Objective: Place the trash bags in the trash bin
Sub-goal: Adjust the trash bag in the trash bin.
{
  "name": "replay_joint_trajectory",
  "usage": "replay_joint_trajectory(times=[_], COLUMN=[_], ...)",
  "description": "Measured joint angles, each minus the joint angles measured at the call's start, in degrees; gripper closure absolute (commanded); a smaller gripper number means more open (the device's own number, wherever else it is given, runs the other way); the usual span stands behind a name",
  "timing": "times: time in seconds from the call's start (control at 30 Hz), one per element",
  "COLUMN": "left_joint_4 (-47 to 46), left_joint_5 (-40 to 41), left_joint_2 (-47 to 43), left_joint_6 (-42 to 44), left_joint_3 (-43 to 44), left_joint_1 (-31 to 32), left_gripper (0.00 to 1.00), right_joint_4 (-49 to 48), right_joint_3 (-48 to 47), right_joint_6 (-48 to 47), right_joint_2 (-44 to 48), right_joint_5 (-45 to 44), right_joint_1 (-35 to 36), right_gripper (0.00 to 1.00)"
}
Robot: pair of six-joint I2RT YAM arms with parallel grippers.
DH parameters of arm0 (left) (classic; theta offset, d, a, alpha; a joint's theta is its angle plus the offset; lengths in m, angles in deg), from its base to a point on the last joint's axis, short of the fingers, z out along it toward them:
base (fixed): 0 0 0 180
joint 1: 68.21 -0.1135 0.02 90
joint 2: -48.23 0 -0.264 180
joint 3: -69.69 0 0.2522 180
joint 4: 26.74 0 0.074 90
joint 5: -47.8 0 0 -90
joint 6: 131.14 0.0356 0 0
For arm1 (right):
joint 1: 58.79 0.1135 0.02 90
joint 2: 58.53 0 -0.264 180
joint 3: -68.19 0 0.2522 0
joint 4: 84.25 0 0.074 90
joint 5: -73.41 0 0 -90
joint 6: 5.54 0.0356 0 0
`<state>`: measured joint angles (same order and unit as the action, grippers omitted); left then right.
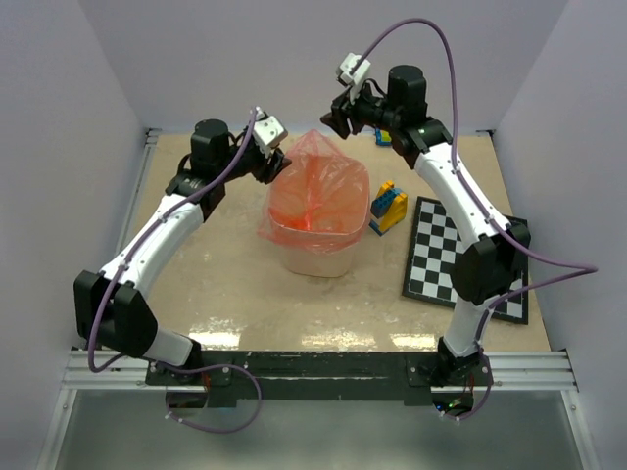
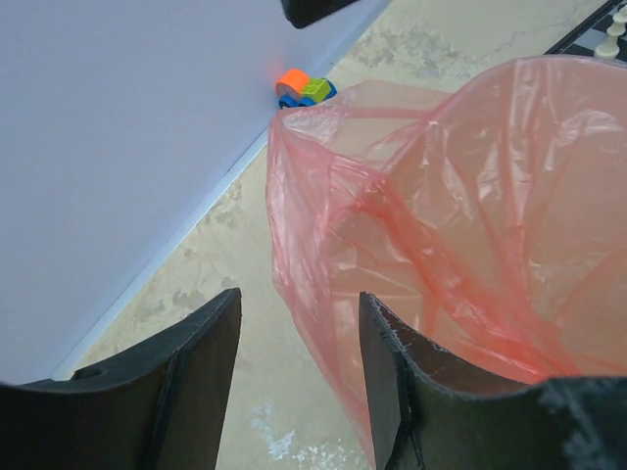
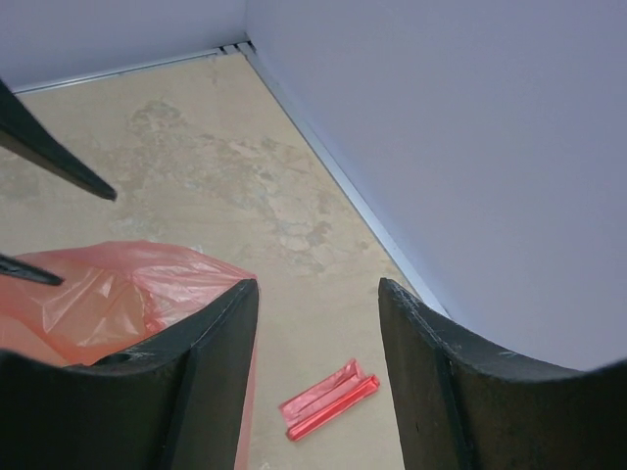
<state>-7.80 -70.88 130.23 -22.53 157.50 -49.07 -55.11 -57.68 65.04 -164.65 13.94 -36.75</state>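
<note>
A crinkly red trash bag [image 1: 318, 186] stands open in the cream trash bin [image 1: 315, 257], its upper part rising above the rim. My left gripper [image 1: 277, 163] is at the bag's upper left edge, open. In the left wrist view the bag [image 2: 470, 225] fills the right side, and its edge runs just inside the right finger [image 2: 387, 372]; the gripper [image 2: 299, 328] holds nothing. My right gripper [image 1: 339, 117] hangs open above the bag's far side. Below the right gripper [image 3: 318, 286], a folded red strip of trash bag [image 3: 330, 399] lies on the table next to the bag [image 3: 108, 294].
Yellow-and-blue toy blocks [image 1: 389, 206] sit right of the bin, with a checkerboard [image 1: 460, 257] beyond them. A small orange, green and blue toy [image 2: 304, 88] lies against the back wall. Walls close in the table on three sides.
</note>
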Motion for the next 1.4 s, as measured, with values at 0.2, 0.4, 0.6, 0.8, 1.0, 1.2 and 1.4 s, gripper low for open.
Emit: replay_joint_trajectory(times=[0.2, 0.4, 0.6, 0.8, 1.0, 1.2, 1.4], left_joint_4=[-2.6, -4.9, -5.7, -5.9, -6.2, -5.3, -2.5], left_joint_5=[0.5, 0.3, 0.3, -0.1, -1.7, -7.0, -6.9], left_joint_2=[4.1, 5.1, 6.6, 9.1, 8.1, 6.4, 9.7], left_joint_6=[-1.9, -3.8, -4.3, -5.0, -6.0, -4.3, -2.0], left_joint_3=[2.2, 4.4, 4.6, 4.6, 5.2, 6.4, 11.0], left_joint_1=[0.0, 0.0, -0.1, -1.1, -2.3, -2.1, -0.2], left_gripper=[0.71, 0.94, 1.0, 0.64, 0.5, 0.48, 0.59], right_joint_4=[-0.6, -0.5, -0.8, -0.7, -0.8, -0.9, -0.4], right_joint_3=[4.8, 9.2, 11.5, 11.2, 9.6, 6.3, 3.0], right_joint_6=[0.1, 0.1, -0.1, -0.2, -0.8, -0.4, 0.0], right_joint_2=[0.9, 2.5, 3.9, 3.7, 2.1, -2.4, -6.4], right_joint_5=[0.0, 0.0, 0.5, 2.4, 5.8, 7.4, 8.5], right_joint_1=[0.0, 0.0, 0.0, 0.0, 0.0, 0.0, 0.0], right_gripper=[0.45, 0.47, 0.47, 0.47, 0.57, 0.8, 0.93])
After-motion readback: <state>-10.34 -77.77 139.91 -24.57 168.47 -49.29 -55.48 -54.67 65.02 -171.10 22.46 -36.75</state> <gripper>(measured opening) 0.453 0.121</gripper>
